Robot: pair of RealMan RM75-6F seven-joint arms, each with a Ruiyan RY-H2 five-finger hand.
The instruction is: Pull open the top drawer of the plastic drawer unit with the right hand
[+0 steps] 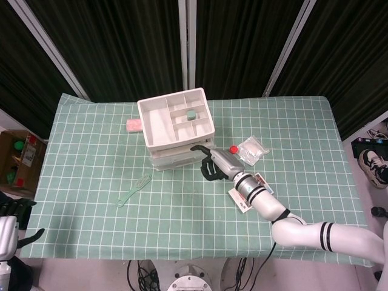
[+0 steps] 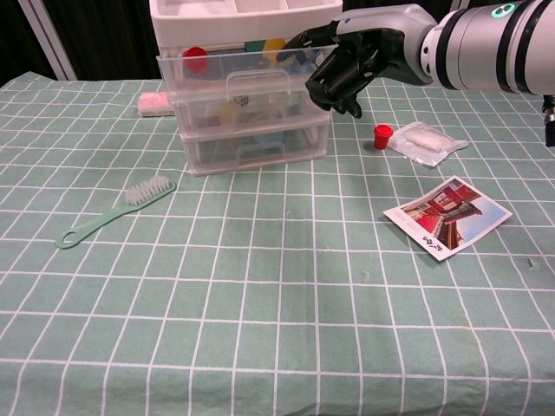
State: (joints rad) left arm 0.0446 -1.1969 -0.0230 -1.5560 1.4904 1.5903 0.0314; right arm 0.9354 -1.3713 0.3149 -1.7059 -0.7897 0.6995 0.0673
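Observation:
The clear plastic drawer unit (image 1: 182,154) (image 2: 251,113) stands mid-table with a white divided tray (image 1: 148,124) (image 2: 243,13) on top. Its top drawer (image 2: 225,61) holds red and yellow items, and its front sticks out slightly past the drawers below. My right hand (image 1: 212,165) (image 2: 351,65) hovers at the unit's right front corner, at top-drawer height. One finger reaches toward the drawer front, the others are curled in, and it holds nothing. My left hand (image 1: 18,212) hangs off the table's lower left edge with its fingers apart and nothing in it.
A green brush (image 1: 134,190) (image 2: 113,212) lies left of the unit's front. A pink sponge (image 1: 134,125) (image 2: 154,102) sits behind it on the left. To the right are a red cap (image 1: 233,149) (image 2: 381,136), a small plastic bag (image 1: 253,150) (image 2: 425,140) and a photo card (image 2: 448,217).

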